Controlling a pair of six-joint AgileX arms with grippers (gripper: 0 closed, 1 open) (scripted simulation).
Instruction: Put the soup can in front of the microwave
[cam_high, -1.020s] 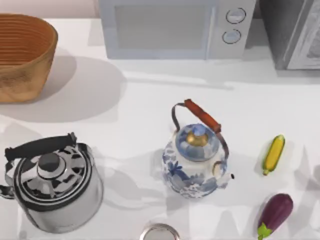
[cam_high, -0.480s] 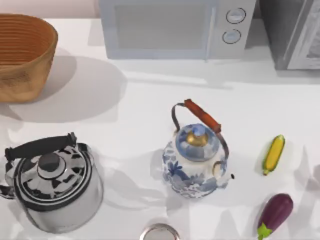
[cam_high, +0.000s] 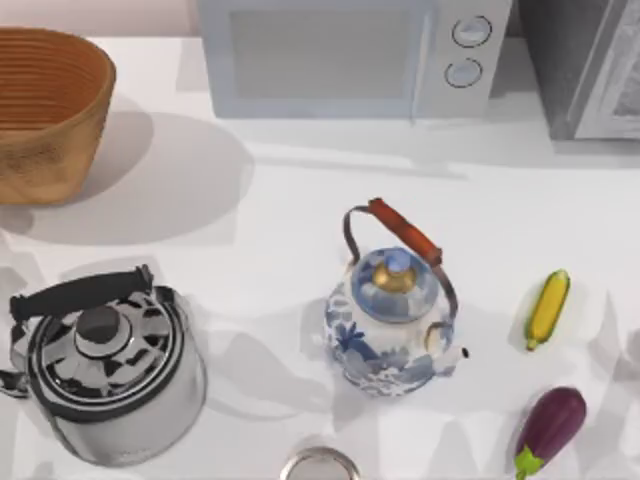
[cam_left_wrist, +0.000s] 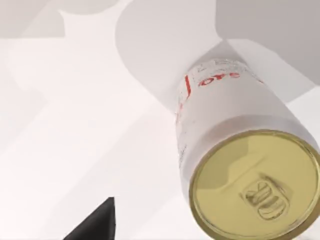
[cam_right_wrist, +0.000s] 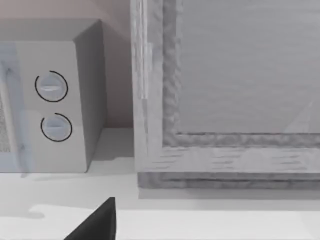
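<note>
The soup can (cam_left_wrist: 235, 165) stands upright on the white table, close below in the left wrist view. It is white with a red printed label and a dull gold top with a pull tab. A dark corner of my left gripper (cam_left_wrist: 95, 225) shows beside the can, apart from it. The microwave (cam_high: 340, 60) is a wide pale box with a window door and two round dials at the table's back, seen from the side as the microwave (cam_right_wrist: 50, 100) in the right wrist view. A dark corner of my right gripper (cam_right_wrist: 95, 222) shows low there, above the table in front of the appliances.
A darker grey appliance (cam_high: 590, 70) stands right of the microwave. A woven basket (cam_high: 50, 110) is at the back left, a steel kettle (cam_high: 105, 365) at the front left, a blue-and-white kettle (cam_high: 395, 310) in the middle. Corn (cam_high: 548, 308), an eggplant (cam_high: 550, 425) and a silver-rimmed round object (cam_high: 320, 466) lie nearer the front.
Faint shadows on the table around the steel kettle and along the front have shifted a little. None of the objects has moved.
</note>
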